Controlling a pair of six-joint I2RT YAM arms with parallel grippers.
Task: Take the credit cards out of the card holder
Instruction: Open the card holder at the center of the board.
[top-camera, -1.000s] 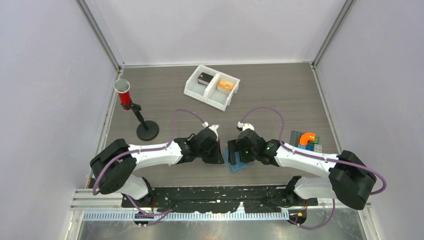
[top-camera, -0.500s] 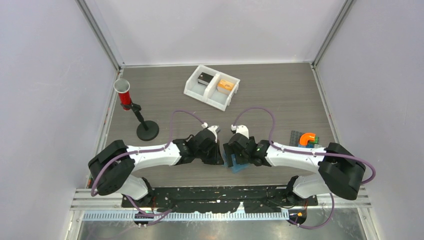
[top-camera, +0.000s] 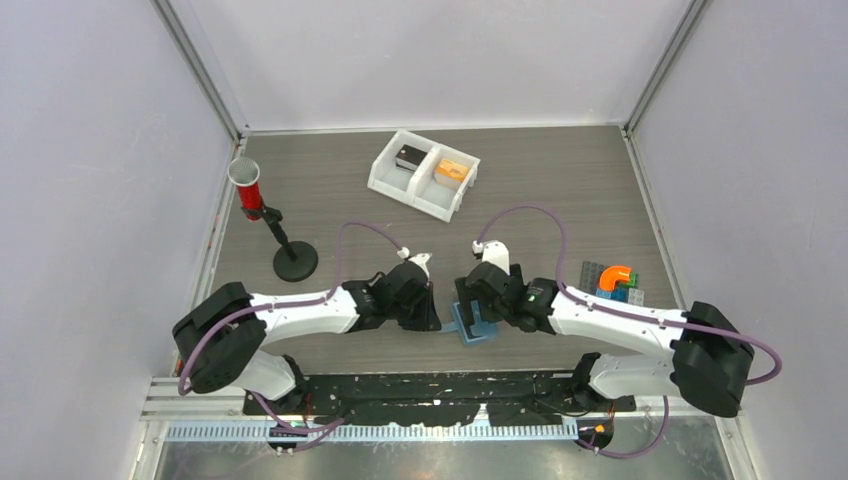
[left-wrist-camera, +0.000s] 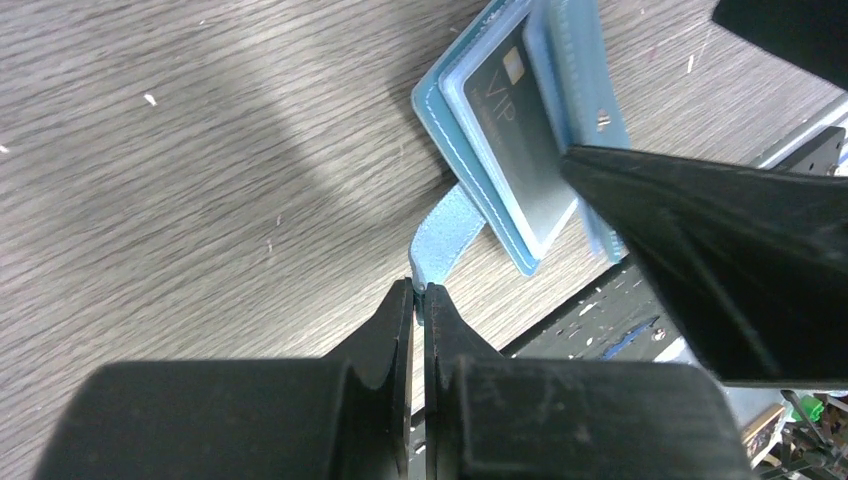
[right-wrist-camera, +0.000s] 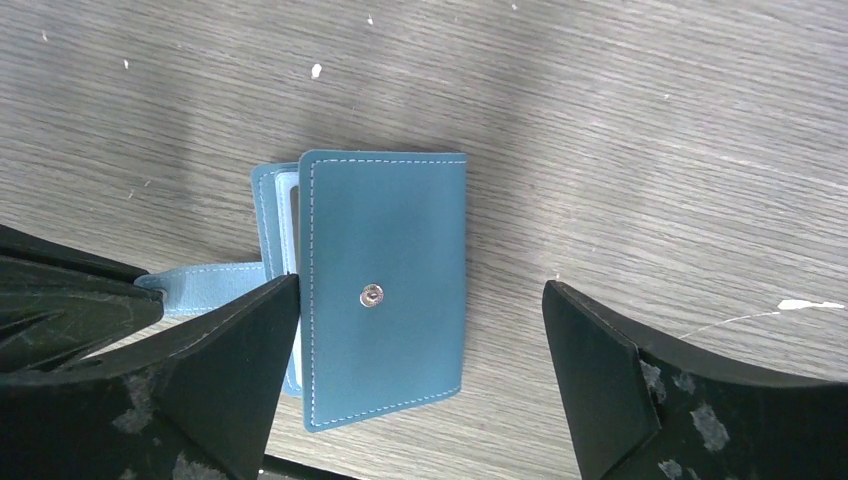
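Note:
The light-blue card holder (right-wrist-camera: 385, 280) lies near the table's front edge, its top flap with a metal snap partly lifted. In the left wrist view a dark grey credit card (left-wrist-camera: 520, 130) marked VIP sits in a sleeve of the card holder (left-wrist-camera: 570, 60). My left gripper (left-wrist-camera: 420, 292) is shut on the tip of the holder's blue strap (left-wrist-camera: 445, 235). My right gripper (right-wrist-camera: 420, 290) hovers open over the holder, one finger on each side, the left one touching the lifted flap. From above, the holder (top-camera: 478, 328) shows between the left gripper (top-camera: 432, 318) and right gripper (top-camera: 470, 300).
A white two-compartment tray (top-camera: 385, 180) stands at the back centre. A red cup on a black stand (top-camera: 247, 185) is at the left. Coloured bricks (top-camera: 612, 282) lie at the right. The black frame at the table's near edge runs just below the holder.
The right gripper swung left over the holder, then drew back a little to the right. The left gripper slid slightly toward the near edge, still gripping the strap. More of the holder shows.

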